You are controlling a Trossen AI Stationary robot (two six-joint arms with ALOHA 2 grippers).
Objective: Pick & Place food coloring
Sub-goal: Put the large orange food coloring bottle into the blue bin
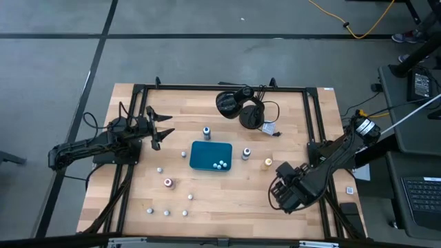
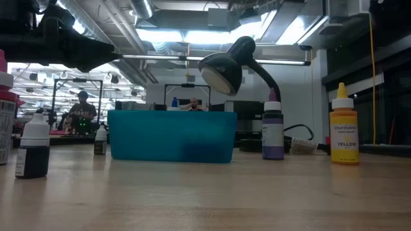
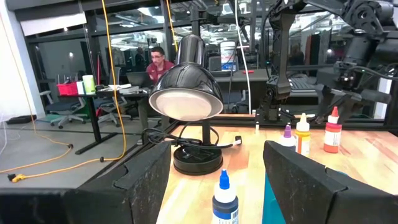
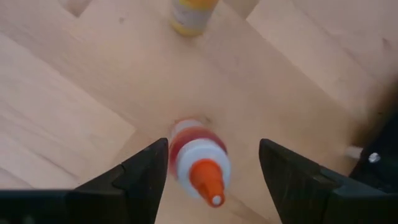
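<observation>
Small food coloring bottles stand upright on the wooden table around a teal tray (image 1: 200,160): a blue-topped one (image 1: 206,131), a purple one (image 1: 246,153), a yellow one (image 1: 269,163) and a red one (image 1: 167,183). My right gripper (image 4: 214,180) points down near the table's right front, open. Its fingers stand on either side of a red bottle with a white cap and orange tip (image 4: 196,149), above it and apart from it. That gripper (image 1: 281,195) hides this bottle in the high view. My left gripper (image 1: 165,129) waits open and level at the left, the blue-topped bottle (image 3: 224,199) in front of it.
A black desk lamp (image 1: 241,105) with its cord sits at the far middle of the table. Small dark bottles with white caps stand in the tray (image 1: 219,164) and scattered near the front left (image 1: 167,213). A black frame runs around the table's edges (image 1: 313,117). People sit in the room behind.
</observation>
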